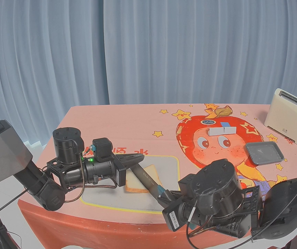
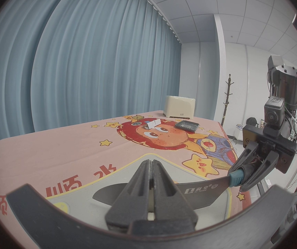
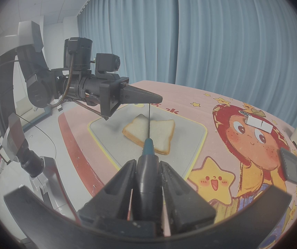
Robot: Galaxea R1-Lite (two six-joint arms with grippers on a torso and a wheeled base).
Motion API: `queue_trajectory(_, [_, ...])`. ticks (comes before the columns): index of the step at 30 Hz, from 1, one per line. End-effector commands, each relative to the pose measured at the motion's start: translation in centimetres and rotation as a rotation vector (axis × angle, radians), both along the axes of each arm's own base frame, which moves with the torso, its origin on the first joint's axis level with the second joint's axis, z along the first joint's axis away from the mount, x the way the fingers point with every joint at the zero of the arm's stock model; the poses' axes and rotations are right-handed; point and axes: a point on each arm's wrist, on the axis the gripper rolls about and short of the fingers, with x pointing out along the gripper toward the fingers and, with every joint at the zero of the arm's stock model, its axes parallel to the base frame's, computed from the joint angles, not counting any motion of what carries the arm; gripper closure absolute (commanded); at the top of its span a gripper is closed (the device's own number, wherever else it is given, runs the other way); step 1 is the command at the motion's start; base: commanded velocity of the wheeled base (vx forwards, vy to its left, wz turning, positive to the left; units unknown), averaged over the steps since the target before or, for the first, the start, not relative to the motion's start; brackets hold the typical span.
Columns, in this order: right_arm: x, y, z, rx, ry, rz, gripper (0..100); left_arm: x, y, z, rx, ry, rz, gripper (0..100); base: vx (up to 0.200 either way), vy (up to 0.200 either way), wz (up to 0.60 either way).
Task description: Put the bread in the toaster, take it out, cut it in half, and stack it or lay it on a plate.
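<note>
Bread slice (image 1: 135, 184) lies on the grey cutting mat (image 1: 169, 166), near the mat's middle. The right gripper (image 1: 164, 195) clenches the knife (image 1: 145, 178) by its handle at the mat's front edge, blade on edge across the slice. The left gripper (image 1: 140, 157), pinched together on nothing, sits over the mat's left part. The toaster (image 1: 288, 114) and dark tray (image 1: 264, 153) stand on the worktop (image 1: 121, 121), well right of the mat.

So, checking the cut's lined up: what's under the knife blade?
The bread slice, flat on the grey mat. The knife covers the strip right beneath it, so any cut there is hidden.
</note>
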Motion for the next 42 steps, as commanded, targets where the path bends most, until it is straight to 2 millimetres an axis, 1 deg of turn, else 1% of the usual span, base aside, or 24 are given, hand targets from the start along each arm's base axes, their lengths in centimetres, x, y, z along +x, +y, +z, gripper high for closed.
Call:
queue_trajectory(1, [0.0, 0.0, 0.0, 0.001, 0.0, 0.001, 100, -0.1, 0.2, 0.4, -0.008, -0.016, 0.006, 100, 0.0, 0.0, 0.0])
queue_trajectory(10, [0.1, 0.0, 0.4, 0.016, -0.008, -0.002, 100, -0.2, 0.6, -0.4, 0.008, 0.01, 0.019, 100, 0.0, 0.0, 0.0])
queue_trajectory(15, [0.0, -0.1, 0.3, 0.008, -0.005, -0.001, 100, -0.2, 0.5, 0.0, 0.004, 0.002, 0.018, 100, 0.0, 0.0, 0.0])
queue_trajectory(21, [0.0, 0.4, -0.8, -0.022, 0.013, 0.006, 100, -0.1, 0.5, 0.2, -0.001, -0.005, 0.018, 100, 0.0, 0.0, 0.0])
queue_trajectory(26, [0.0, 0.3, -0.4, -0.009, 0.006, 0.006, 100, -0.2, 0.5, 0.3, -0.003, -0.012, 0.016, 100, 0.0, 0.0, 0.0])
queue_trajectory(30, [0.0, 0.1, 0.0, -0.004, -0.008, -0.006, 100, -0.5, 0.5, 1.8, -0.021, -0.051, 0.018, 100, 0.0, 0.0, 0.0])
queue_trajectory(37, [-0.1, 0.1, 0.0, -0.007, -0.015, -0.011, 100, -0.5, 0.4, 3.7, -0.019, -0.082, 0.085, 100, 0.0, 0.0, 0.0])
queue_trajectory(42, [-0.2, 0.2, -0.1, -0.013, -0.015, -0.011, 100, -0.6, 0.5, 4.6, -0.006, -0.082, 0.094, 100, 0.0, 0.0, 0.0])
